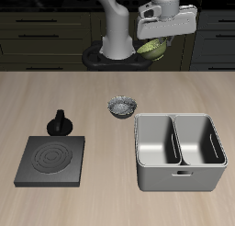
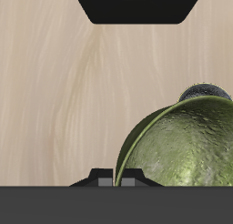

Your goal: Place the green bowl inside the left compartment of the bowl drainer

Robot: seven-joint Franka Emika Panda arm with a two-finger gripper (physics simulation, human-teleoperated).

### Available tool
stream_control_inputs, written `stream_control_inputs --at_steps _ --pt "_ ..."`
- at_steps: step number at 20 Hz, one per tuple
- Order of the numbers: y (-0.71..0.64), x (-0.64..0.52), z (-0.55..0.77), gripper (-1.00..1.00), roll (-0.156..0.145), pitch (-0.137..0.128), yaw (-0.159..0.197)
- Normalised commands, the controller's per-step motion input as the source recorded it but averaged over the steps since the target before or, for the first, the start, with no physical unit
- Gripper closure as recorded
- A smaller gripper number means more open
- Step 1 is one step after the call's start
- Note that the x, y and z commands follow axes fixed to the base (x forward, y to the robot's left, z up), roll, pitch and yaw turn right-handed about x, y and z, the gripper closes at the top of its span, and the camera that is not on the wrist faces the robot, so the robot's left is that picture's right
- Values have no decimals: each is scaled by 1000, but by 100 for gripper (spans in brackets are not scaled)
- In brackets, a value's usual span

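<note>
High above the back of the table, my gripper [image 1: 158,39] is shut on the rim of the green bowl [image 1: 153,49], which hangs tilted beneath it. In the wrist view the olive, bumpy inside of the green bowl [image 2: 182,153] fills much of the picture, with the fingertips [image 2: 123,178] on its edge. The bowl drainer [image 1: 180,179], a grey tub with two wells and a central divider, stands near the table's front edge, well below and in front of the gripper. Both wells look empty. The wrist view does not show the drainer.
A grey-white speckled bowl [image 1: 121,107] sits mid-table just behind the drainer. A flat black square plate [image 1: 52,162] with rings lies near the front edge, with a small black knobbed object [image 1: 61,123] behind it. The robot's base [image 1: 117,53] stands beside the held bowl.
</note>
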Motion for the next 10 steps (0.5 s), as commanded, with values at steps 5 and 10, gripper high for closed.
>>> stream_control_inputs --at_steps 5,10 --pt "137 550 97 100 -17 24 25" --pt "68 428 26 100 -39 9 38"
